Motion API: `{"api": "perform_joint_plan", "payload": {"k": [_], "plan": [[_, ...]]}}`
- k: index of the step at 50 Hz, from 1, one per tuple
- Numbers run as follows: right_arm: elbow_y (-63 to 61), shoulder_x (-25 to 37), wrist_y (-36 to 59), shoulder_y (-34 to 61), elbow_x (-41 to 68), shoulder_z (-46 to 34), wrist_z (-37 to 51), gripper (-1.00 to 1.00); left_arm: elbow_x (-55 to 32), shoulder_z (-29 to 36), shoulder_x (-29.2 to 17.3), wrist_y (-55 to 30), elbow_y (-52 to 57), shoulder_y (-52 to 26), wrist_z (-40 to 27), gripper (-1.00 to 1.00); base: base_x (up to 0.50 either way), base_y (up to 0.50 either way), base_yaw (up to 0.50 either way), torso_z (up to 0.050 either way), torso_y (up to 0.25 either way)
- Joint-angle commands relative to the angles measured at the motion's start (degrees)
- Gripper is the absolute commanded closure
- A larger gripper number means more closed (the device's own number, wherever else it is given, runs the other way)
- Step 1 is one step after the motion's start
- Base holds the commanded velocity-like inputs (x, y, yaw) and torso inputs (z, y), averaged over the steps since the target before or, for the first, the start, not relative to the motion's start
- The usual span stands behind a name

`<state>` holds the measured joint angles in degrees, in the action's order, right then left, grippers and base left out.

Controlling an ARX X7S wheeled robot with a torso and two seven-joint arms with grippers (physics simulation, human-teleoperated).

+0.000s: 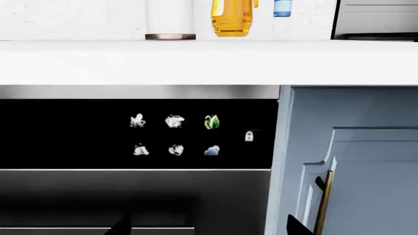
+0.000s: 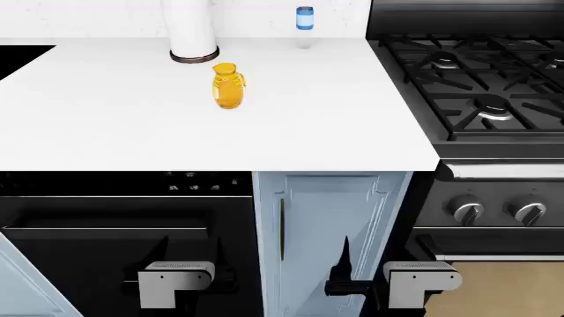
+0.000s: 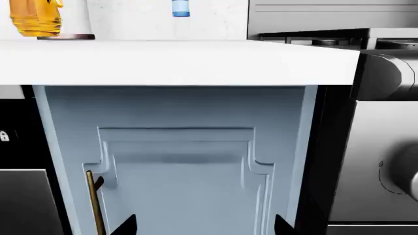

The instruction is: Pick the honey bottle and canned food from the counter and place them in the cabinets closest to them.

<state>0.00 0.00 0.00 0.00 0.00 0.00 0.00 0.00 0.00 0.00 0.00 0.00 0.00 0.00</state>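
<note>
Nearest the robot, both arms hang low in front of the base units, below the counter edge. In the head view the left gripper (image 2: 166, 264) sits before the black glass-fronted built-in appliance (image 2: 123, 231), and the right gripper (image 2: 345, 271) sits before the narrow pale-blue panelled cabinet door (image 2: 331, 218). In the right wrist view two dark fingertips (image 3: 124, 226) stand well apart with the door panel visible between them, so that gripper is spread and holds nothing. In the left wrist view the dark fingertips (image 1: 121, 226) likewise appear at separate points with open space between them, and nothing is gripped. The cabinet door carries a slim vertical brass handle (image 2: 282, 228) along its left edge. To its left, the appliance shows a panel of six small white and green icons (image 1: 174, 135) with a padlock symbol beside them. To the right of the door stands a black and steel gas range (image 2: 476, 105) with two round steel knobs (image 2: 498, 212) on its front and black cast grates on top. Above the base units runs the flat white countertop (image 2: 176, 139). The small translucent amber-orange honey bottle (image 2: 227, 86) stands upright on it, toward the rear, well back from the front edge and above the seam between appliance and door. Just behind it stands a white cylindrical object with a dark metallic base ring (image 2: 192, 39). Farther back, near the wall, stands a clear bottle with a blue label (image 2: 304, 23).
</note>
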Motion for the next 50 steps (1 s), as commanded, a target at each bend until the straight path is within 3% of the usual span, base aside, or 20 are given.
{"api": "perform_joint_plan", "payload": {"k": [1, 7, 10, 16, 24, 30, 33, 40, 50], "plan": [[-0.35, 0.86, 0.43, 0.04, 1.71, -1.07, 0.58, -1.0, -0.89, 0.92, -0.93, 1.25, -0.56, 0.01, -1.1, -1.0, 0.0, 0.0, 0.0, 0.0, 0.0], [-1.99, 1.83, 2.8, 0.49, 4.28, -2.63, 1.27, -1.0, -1.75, 2.51, -2.63, 3.86, -0.41, 1.07, -1.36, -1.0, 0.0, 0.0, 0.0, 0.017, 0.0], [-9.53, 2.41, 7.14, -0.71, 5.92, -2.8, 1.92, -1.0, -3.13, 2.94, -3.81, 0.4, 6.62, 2.38, -0.42, -1.0, 0.0, 0.0, 0.0, 0.05, 0.0], [-31.64, 4.4, 23.33, 1.78, 8.23, -2.49, 4.85, -1.0, -5.84, 2.18, -5.95, -10.02, 22.71, 0.17, -0.41, -1.0, 0.0, 0.0, 0.0, 0.05, 0.0], [-50.47, 4.91, 46.55, 16.54, 13.32, -1.85, 8.19, -1.0, -9.53, -0.38, -7.67, -24.45, 37.75, -9.99, -2.74, -1.0, 0.0, 0.0, 0.0, 0.05, 0.0], [-49.99, 4.98, 45.09, 16.85, 14.33, -1.33, 8.4, -1.0, -8.58, -0.74, -8.88, -26.48, 41.03, -11.41, -4.15, -1.0, 0.0, 0.0, 0.0, 0.05, 0.0], [-50.11, 5.84, 44.19, 16.06, 13.3, -2.6, 8.84, -1.0, -10.3, -1.11, -9.4, -33.01, 44.06, -13.2, -4.54, -1.0, 0.0, 0.12, 0.0, 0.0, 0.0], [-52.12, 6.42, 44.79, 15.65, 13.95, -3.16, 9.5, -1.0, -4.24, 1.11, -9.81, -29.64, 45.89, -13.03, -8.61, -1.0, 0.11, 0.5, 0.0, 0.0, 0.0], [-52.83, 7.45, 44.65, 15.7, 13.26, -5.94, 10.46, -1.0, -9.12, -2.11, -9.43, -33.52, 47.67, -15.6, -8.14, -1.0, 0.18, 0.5, 0.0, 0.0, 0.0]]}}
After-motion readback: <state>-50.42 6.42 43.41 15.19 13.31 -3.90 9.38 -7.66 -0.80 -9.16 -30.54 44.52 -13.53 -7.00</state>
